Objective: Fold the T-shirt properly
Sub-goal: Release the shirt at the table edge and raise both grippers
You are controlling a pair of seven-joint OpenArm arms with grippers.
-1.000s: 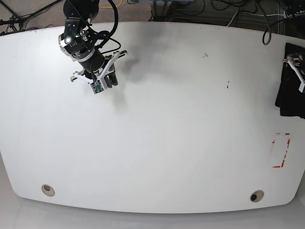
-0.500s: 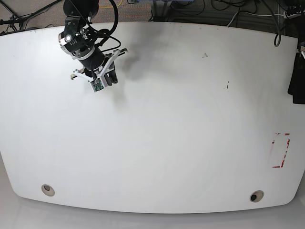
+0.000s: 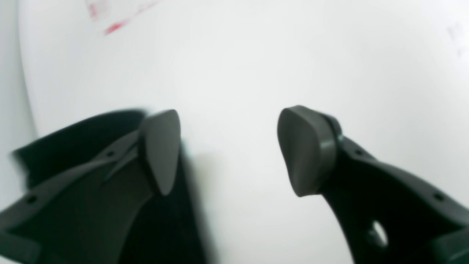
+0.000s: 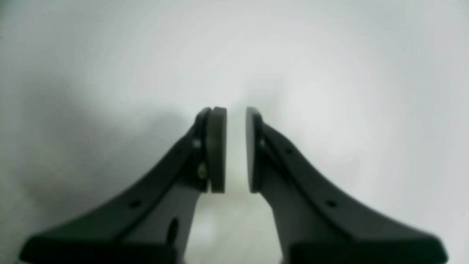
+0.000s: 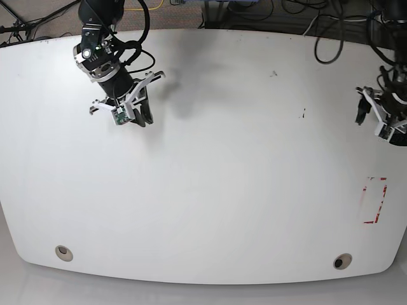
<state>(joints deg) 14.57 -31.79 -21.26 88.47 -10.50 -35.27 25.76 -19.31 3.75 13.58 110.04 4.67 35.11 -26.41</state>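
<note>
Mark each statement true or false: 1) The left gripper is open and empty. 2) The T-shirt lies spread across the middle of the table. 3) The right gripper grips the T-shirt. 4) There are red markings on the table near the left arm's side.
1) True: the left gripper shows only white table between its fingers.
2) False: the T-shirt shows only as black cloth at the table's edge, beside the left gripper.
3) False: the right gripper is nearly closed on nothing.
4) True: the red markings sit there.
</note>
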